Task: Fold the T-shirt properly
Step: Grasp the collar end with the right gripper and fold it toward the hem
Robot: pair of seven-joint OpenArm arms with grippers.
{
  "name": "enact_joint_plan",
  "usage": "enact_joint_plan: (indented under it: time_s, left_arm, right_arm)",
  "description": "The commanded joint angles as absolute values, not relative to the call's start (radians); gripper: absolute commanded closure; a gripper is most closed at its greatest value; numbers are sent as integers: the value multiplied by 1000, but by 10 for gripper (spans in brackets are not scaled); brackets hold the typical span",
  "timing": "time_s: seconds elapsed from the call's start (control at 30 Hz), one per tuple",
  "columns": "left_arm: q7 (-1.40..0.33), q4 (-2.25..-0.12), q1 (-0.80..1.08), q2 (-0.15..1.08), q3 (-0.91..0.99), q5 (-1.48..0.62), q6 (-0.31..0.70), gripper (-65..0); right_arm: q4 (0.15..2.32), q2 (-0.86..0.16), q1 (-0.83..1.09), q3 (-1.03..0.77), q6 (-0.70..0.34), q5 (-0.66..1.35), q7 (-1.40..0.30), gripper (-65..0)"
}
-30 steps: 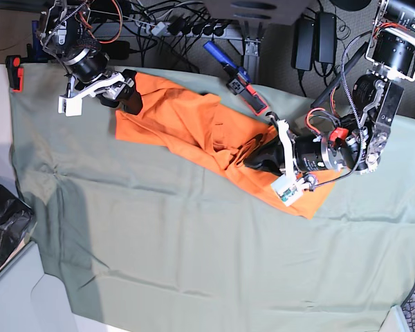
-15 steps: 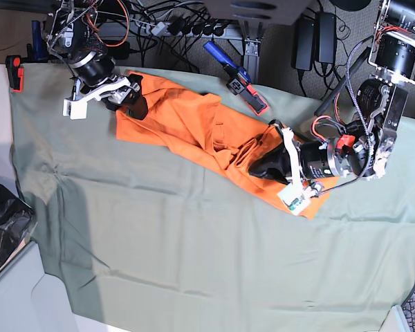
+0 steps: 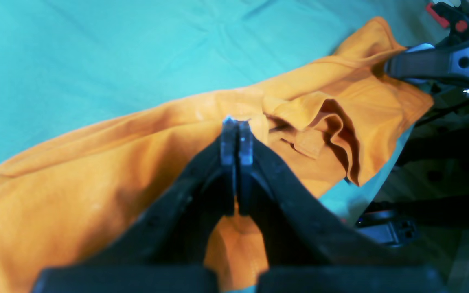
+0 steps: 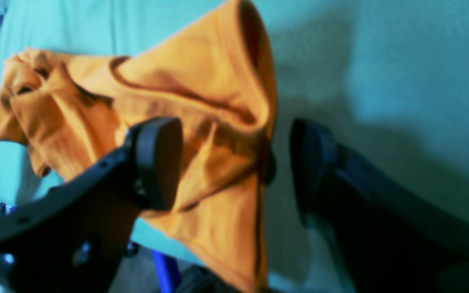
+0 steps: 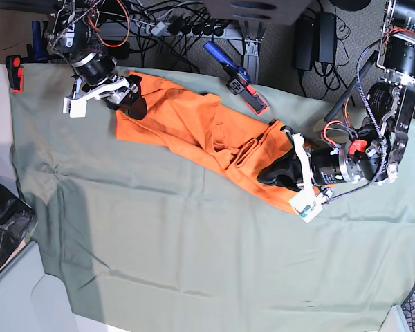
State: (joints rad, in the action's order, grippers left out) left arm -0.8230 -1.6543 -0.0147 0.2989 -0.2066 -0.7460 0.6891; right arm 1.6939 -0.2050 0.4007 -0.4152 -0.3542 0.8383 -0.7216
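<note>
Base view: the left gripper (image 5: 273, 174), shut but empty, has moved a little over the orange T-shirt (image 5: 194, 128) on the green cloth (image 5: 194, 256). Left wrist view: closed fingertips (image 3: 236, 134) hover over the fabric, empty. Right wrist view: the right gripper (image 4: 234, 162) gapes wide astride the T-shirt's far edge, holding nothing.

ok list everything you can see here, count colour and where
T-shirt: one, bright orange, crumpled in a long strip across the upper middle of the cloth
cloth: one, sage green, spread over the table
clamp: one, black and red, at the cloth's far left corner
blue tool: one, blue, black and red, at the cloth's far edge
black bag: one, black, at the left edge
cables and power bricks: several, black, behind the table
left gripper: one, black, shut and empty, over one end of the T-shirt
right gripper: one, black, open, at the shirt's other end
</note>
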Motion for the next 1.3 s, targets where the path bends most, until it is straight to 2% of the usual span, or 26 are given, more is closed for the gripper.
enact_joint_plan:
  time_s: [0.0, 0.4, 0.47, 0.5, 0.63, 0.67, 0.87, 1.03, 1.27]
  left_arm:
    - [-808, -1673, -33, 303, -202, -767, 698, 0]
    - [-808, -1673, -33, 334, -202, -767, 698, 0]
    - [-808, -1673, -33, 349, -202, -767, 698, 0]
    - [-808, -1673, -33, 353, -201, -767, 698, 0]
    - [-808, -1673, -33, 352, -184, -776, 698, 0]
    - [-808, -1673, -33, 352, -175, -783, 698, 0]
    - [-809, -1673, -33, 352, -82, -819, 698, 0]
    - [-816, -1673, -33, 365, -28, -838, 698, 0]
    - [-820, -1673, -33, 428, -28, -857, 698, 0]
  right_arm:
    - [1690, -212, 388, -405, -452, 830, -733, -418]
    - [1675, -213, 374, -310, -452, 831, -761, -418]
    - [1675, -213, 374, -310, -452, 831, -760, -396]
    - [1675, -213, 374, -310, -452, 831, -760, -346]
    - [1675, -213, 374, -310, -452, 830, -732, -53]
    - [1675, -213, 374, -310, -452, 828, -722, 0]
    - [1675, -213, 364, -323, -452, 777, -714, 0]
    - [1675, -228, 351, -427, -452, 753, -714, 0]
    - [1675, -340, 353, -571, -452, 747, -715, 0]
